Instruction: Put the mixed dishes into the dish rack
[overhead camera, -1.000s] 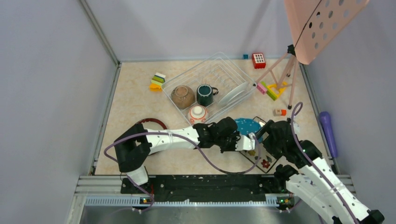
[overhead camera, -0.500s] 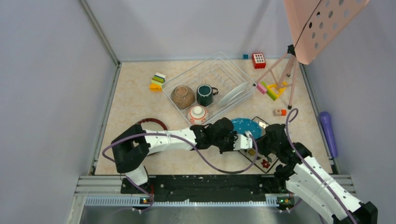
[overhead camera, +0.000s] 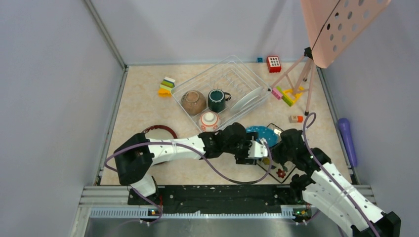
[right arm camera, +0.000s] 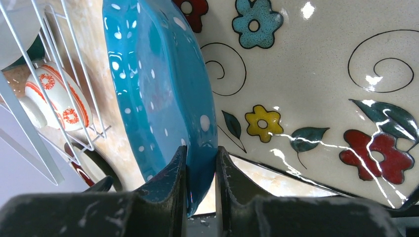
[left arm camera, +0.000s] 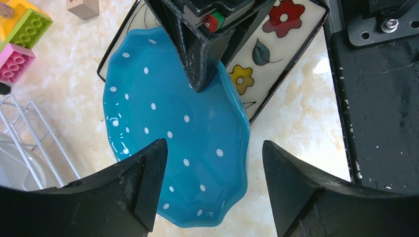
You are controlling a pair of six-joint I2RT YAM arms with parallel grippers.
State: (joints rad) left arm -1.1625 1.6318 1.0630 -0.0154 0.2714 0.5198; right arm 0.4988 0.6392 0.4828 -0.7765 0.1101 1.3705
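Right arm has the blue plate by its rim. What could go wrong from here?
The right gripper pinches only the rim of the blue dotted plate, so it may pivot or slip onto the flowered square plate below. The left gripper, jaws open, straddles the plate and could knock it when pulling away.

Bright, even light is filling every view; glare is streaking the cream square plate (right arm camera: 316,74) and blue white-dotted plate (left arm camera: 163,113).

You will find no legible text, number or brand in any view: the key faces on the small red keypad toy (overhead camera: 273,63) are too small to read, and the white plate (overhead camera: 248,100) in the dish rack (overhead camera: 232,78) shows no decipherable marking.
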